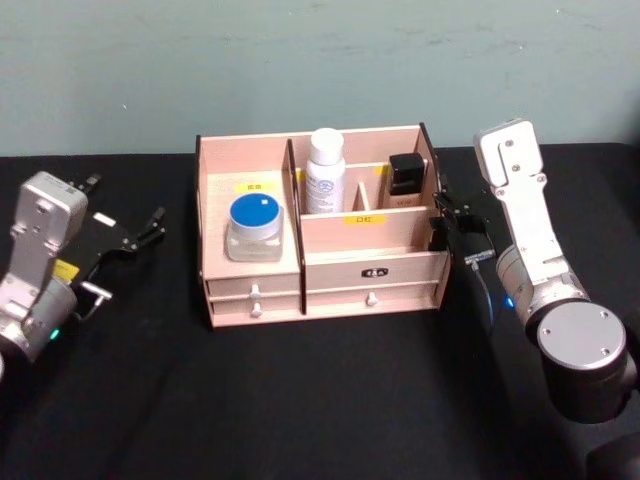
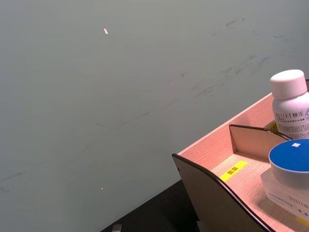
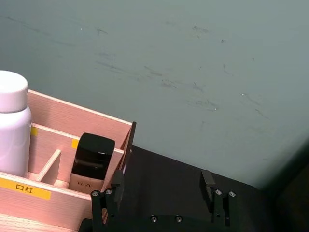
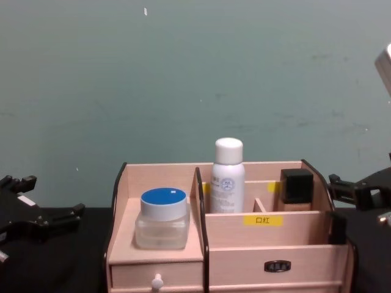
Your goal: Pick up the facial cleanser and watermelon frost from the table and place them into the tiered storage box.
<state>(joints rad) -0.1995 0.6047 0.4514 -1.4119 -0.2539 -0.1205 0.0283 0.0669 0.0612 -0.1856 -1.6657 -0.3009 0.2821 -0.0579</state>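
The tiered storage box (image 1: 255, 290) stands mid-table, pale wood with dark-edged sides and yellow labels. Its left tier holds a clear jar with a blue lid (image 1: 256, 226). Behind stand a white bottle with a white cap (image 1: 324, 172) and a black-capped bottle (image 1: 405, 178). I cannot tell which of these is the facial cleanser or the watermelon frost. My right gripper (image 3: 161, 181) is open and empty, right beside the box's right side panel (image 1: 443, 220). Well left of the box, my left gripper (image 1: 125, 208) hangs open over the table, holding nothing.
A black cloth (image 1: 320, 400) covers the table, with bare room in front of the box and on both sides. A grey-green wall (image 4: 195, 73) rises close behind. The two lower drawers (image 1: 372, 293) are closed.
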